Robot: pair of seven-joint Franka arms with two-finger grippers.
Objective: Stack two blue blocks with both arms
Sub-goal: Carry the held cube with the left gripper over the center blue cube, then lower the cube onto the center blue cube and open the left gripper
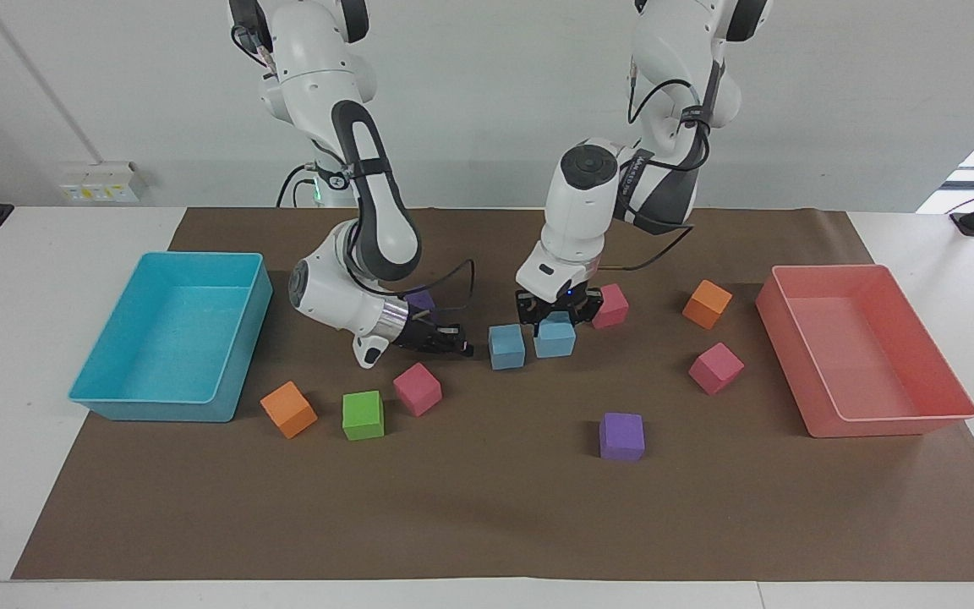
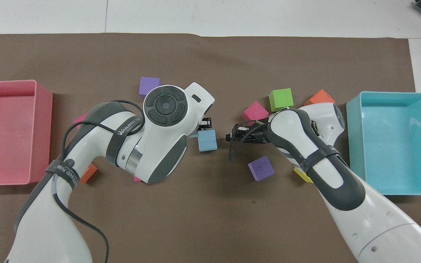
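One blue block (image 1: 506,347) (image 2: 207,140) rests on the brown mat near the middle. My left gripper (image 1: 556,321) (image 2: 205,124) is shut on the second blue block (image 1: 555,338), holding it close beside the resting one, toward the left arm's end of the table. In the overhead view the left arm's wrist covers most of the held block. The held block is clear of the mat. My right gripper (image 1: 462,347) (image 2: 228,137) is shut and holds nothing. It lies low over the mat, just beside the resting block toward the right arm's end.
A cyan tray (image 1: 157,397) stands at the right arm's end and a pink tray (image 1: 884,423) at the left arm's end. Loose cubes lie around: orange (image 1: 288,408), green (image 1: 363,414), pink (image 1: 417,388), purple (image 1: 621,436), pink (image 1: 715,368), orange (image 1: 706,304), pink (image 1: 611,305).
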